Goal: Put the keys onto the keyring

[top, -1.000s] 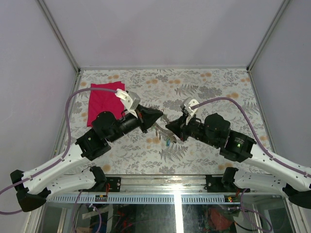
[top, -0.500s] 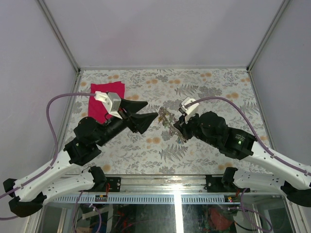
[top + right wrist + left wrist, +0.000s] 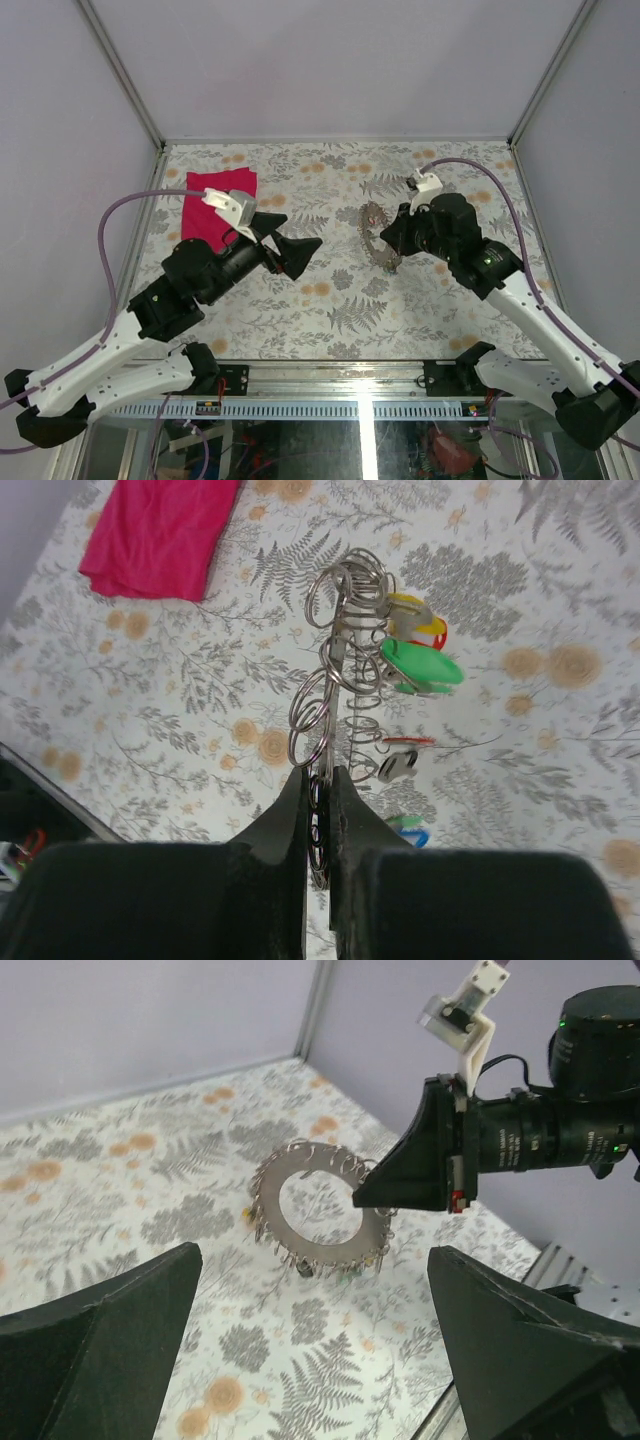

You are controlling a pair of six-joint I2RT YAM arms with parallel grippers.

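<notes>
My right gripper (image 3: pixel 322 776) is shut on the rim of the keyring (image 3: pixel 338 655), which shows edge-on in the right wrist view and hangs above the table. Small wire loops fringe the ring. Keys dangle from it: a green-headed one (image 3: pixel 421 666), a yellow and red pair (image 3: pixel 424 626) and a blue one (image 3: pixel 398 765). In the left wrist view the keyring (image 3: pixel 320 1210) faces me as a flat grey ring with an open centre, pinched at its right side by the right gripper (image 3: pixel 372 1195). My left gripper (image 3: pixel 290 242) is open and holds nothing, left of the ring and apart from it.
A red cloth (image 3: pixel 215 205) lies at the back left of the fern-patterned table (image 3: pixel 330 310). Grey walls close in the back and both sides. A metal rail (image 3: pixel 350 375) runs along the near edge between the arm bases.
The left gripper has opened and pulled back to the left. The right arm has carried the keyring to the right and farther back, turning it upright.
</notes>
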